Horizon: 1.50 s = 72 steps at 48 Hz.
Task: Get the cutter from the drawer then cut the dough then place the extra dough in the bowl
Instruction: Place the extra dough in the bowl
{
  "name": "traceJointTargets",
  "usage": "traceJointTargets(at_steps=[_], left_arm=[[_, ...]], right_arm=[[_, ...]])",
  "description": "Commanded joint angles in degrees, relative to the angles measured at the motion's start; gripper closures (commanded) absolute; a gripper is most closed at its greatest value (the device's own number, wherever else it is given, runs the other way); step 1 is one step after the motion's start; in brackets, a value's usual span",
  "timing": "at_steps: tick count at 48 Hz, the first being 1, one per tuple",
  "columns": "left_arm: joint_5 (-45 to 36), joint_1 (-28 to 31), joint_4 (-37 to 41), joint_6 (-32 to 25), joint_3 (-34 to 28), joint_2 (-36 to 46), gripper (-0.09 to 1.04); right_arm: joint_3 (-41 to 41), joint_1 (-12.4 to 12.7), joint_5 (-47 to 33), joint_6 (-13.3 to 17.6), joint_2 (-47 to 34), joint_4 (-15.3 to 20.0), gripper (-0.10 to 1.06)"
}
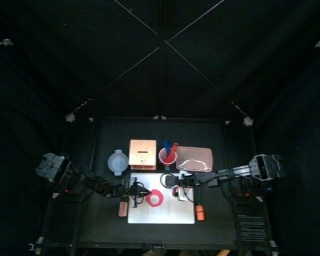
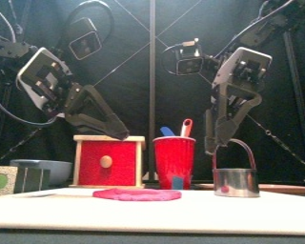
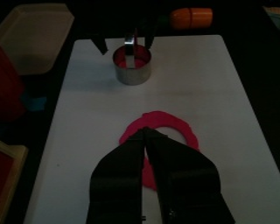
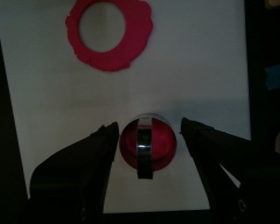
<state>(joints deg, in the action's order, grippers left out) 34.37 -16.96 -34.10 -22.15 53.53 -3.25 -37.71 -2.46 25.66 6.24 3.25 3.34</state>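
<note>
Round metal cutter [image 2: 236, 181] upright on white board [image 3: 213, 87], lower right in front view, red dough disc [image 4: 161, 145] inside; R gripper [image 4: 149, 128] jaws spread beside its handle, L gripper [image 3: 149, 140] pinched shut, hiding part of dough ring [image 3: 187, 131].

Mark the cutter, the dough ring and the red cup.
cutter [image 2: 235, 183], front view, metal wall.
dough ring [image 4: 108, 59], right wrist view, band nearest the jaws.
red cup [image 2: 174, 158], front view, front wall.

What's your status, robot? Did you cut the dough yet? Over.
Left gripper shut, raised by dough ring. Right gripper open, astride cutter on white board. Centre cut out, red inside cutter. Nothing in the way.
</note>
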Motion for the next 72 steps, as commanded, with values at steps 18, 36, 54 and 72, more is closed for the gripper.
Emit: traceJointTargets(at_steps=[18,36,54,72], left_arm=[[-17.8,6.7,-3.5,-7.6,-8.5,-3.3,0.00],[-26.1,8.9,-1.7,-16.3,-12.5,-4.5,0.00],[-27.7,9.7,0.3,-17.0,-13.4,-7.4,0.01],[-29.3,9.6,1.1,-17.1,-13.4,-8.4,0.23]], right_arm=[[1.1,0.3,-2.3,0.1,1.1,0.3,0.05],[1.2,0.2,-2.4,0.1,0.0,0.4,0.05],[1.3,0.3,-2.4,0.1,-0.5,0.4,0.05],[1.0,0.3,-2.4,0.2,-0.5,0.9,0.05]])
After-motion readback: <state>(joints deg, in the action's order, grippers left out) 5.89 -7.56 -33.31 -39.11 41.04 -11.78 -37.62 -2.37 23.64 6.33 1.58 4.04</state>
